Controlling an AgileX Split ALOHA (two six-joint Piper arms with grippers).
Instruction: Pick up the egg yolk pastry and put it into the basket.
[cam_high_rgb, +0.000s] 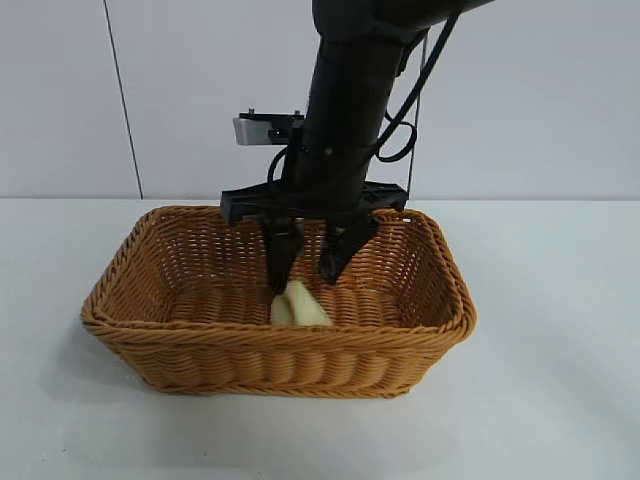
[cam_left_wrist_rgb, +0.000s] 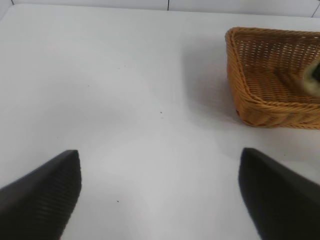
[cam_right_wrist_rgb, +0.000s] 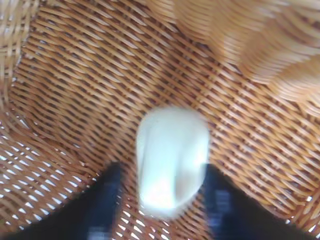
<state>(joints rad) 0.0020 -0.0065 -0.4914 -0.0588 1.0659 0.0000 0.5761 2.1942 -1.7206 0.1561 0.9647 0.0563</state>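
Note:
The egg yolk pastry (cam_high_rgb: 298, 305) is a pale cream bun lying inside the orange-brown wicker basket (cam_high_rgb: 270, 335), near its front wall. My right gripper (cam_high_rgb: 312, 265) reaches down into the basket from above, open, with its fingertips just above and to either side of the pastry. In the right wrist view the pastry (cam_right_wrist_rgb: 172, 162) sits on the woven basket floor (cam_right_wrist_rgb: 75, 75) between the two dark spread fingers of my right gripper (cam_right_wrist_rgb: 162, 200). My left gripper (cam_left_wrist_rgb: 160, 195) is open and empty over the bare table, away from the basket (cam_left_wrist_rgb: 260, 75).
The basket stands on a white table (cam_high_rgb: 560, 400) with a pale wall behind. The left arm does not show in the exterior view. The right arm's black body rises above the basket's middle.

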